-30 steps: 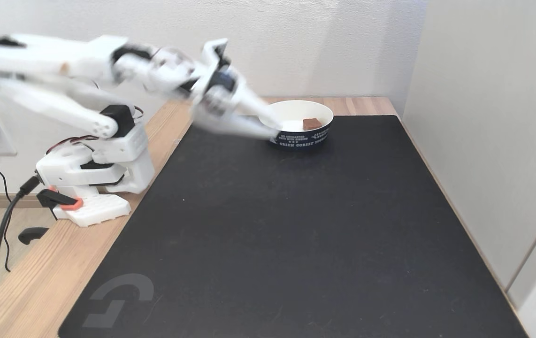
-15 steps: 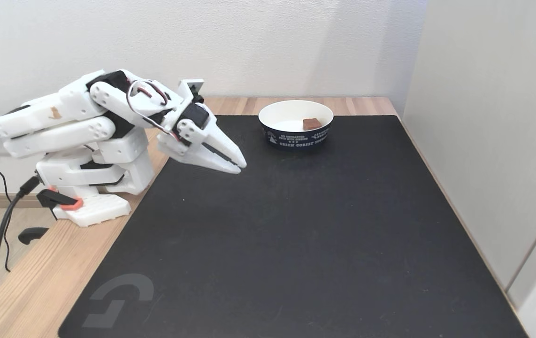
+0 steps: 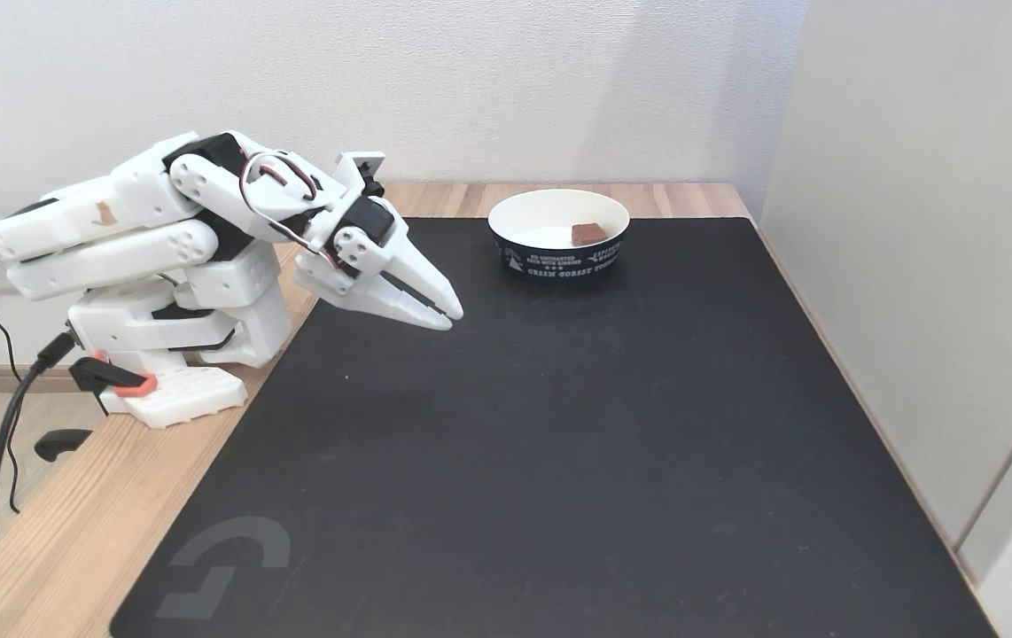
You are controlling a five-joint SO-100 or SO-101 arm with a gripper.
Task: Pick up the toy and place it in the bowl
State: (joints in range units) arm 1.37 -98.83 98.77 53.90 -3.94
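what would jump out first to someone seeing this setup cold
The white robot arm folded low at the left of the fixed view stands out, its gripper nearly shut and empty over the black mat. Next is the navy paper bowl at the mat's far edge, white inside, with the small reddish-brown toy lying in it, apart from the gripper.

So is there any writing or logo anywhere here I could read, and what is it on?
"GREEN FOREST TOURS", roughly: bottom line on the bowl; the last word is unsure.
Smaller lines and a little emblem above it: too small to read.
Grey logo mark, no letters: near corner of the black mat.
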